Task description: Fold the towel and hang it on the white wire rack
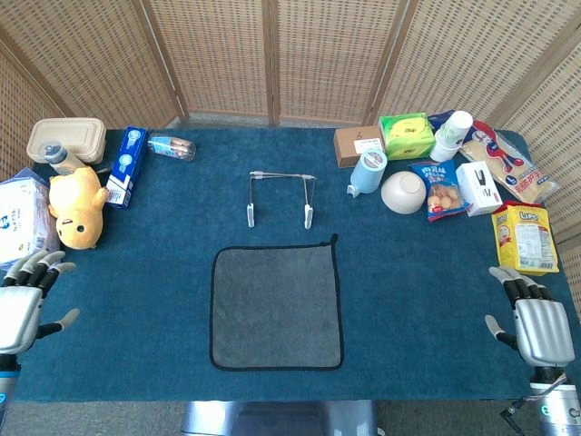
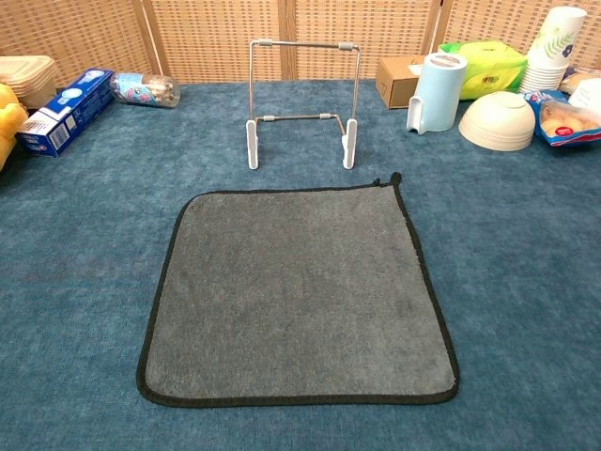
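Observation:
A grey towel (image 1: 276,305) (image 2: 299,293) with a black hem lies flat and unfolded on the blue table, a small loop at its far right corner. Behind it stands the white wire rack (image 1: 281,197) (image 2: 302,101), upright and bare. In the head view my left hand (image 1: 22,306) hovers at the table's left edge, fingers apart, holding nothing. My right hand (image 1: 536,324) sits at the right edge, also open and empty. Both hands are far from the towel, and neither shows in the chest view.
On the left are a yellow plush toy (image 1: 76,207), a blue box (image 1: 126,165), a lidded container (image 1: 65,139) and a tissue pack (image 1: 20,222). On the right are a white bowl (image 1: 404,192), a blue jug (image 1: 368,171), snack bags (image 1: 524,237), cups and boxes.

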Controlling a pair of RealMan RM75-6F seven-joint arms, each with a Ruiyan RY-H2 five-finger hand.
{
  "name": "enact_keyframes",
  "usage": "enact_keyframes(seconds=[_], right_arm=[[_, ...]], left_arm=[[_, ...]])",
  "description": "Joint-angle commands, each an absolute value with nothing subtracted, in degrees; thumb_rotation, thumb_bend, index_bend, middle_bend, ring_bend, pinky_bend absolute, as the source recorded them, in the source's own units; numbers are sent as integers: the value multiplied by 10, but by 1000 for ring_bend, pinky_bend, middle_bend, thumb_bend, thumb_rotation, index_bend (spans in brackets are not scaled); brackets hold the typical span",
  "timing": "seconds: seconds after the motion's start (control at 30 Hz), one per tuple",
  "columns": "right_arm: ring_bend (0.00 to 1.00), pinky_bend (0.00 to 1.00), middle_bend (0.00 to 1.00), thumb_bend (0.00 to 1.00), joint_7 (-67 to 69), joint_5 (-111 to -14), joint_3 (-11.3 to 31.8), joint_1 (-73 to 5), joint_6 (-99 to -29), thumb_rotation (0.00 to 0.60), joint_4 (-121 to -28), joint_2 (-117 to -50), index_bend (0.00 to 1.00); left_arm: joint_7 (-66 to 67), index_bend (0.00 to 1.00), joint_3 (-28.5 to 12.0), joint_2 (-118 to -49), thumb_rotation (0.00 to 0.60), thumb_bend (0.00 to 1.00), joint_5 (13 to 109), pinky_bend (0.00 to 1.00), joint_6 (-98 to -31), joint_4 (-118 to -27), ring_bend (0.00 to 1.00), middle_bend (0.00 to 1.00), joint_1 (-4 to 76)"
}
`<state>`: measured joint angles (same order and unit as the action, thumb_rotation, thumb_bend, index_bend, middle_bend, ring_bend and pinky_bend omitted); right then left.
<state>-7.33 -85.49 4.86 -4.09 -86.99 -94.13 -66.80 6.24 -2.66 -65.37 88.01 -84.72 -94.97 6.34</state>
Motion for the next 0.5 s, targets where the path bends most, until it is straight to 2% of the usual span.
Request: enact_keyframes(seconds=[0.03,0.5], right_arm=[[267,366,229,223,-82,-855,50,-41,-872,600,-949,-667,213],[268,366,229,224,-104,-854,42,-22,-892,600,-973,-660,214]], left_arm=[[50,277,-22,-651,600,265,893,139,-818,-959,156,198,84],[41,314,-3,-660,600,246,947,120,-662,-1036,151,187,193]])
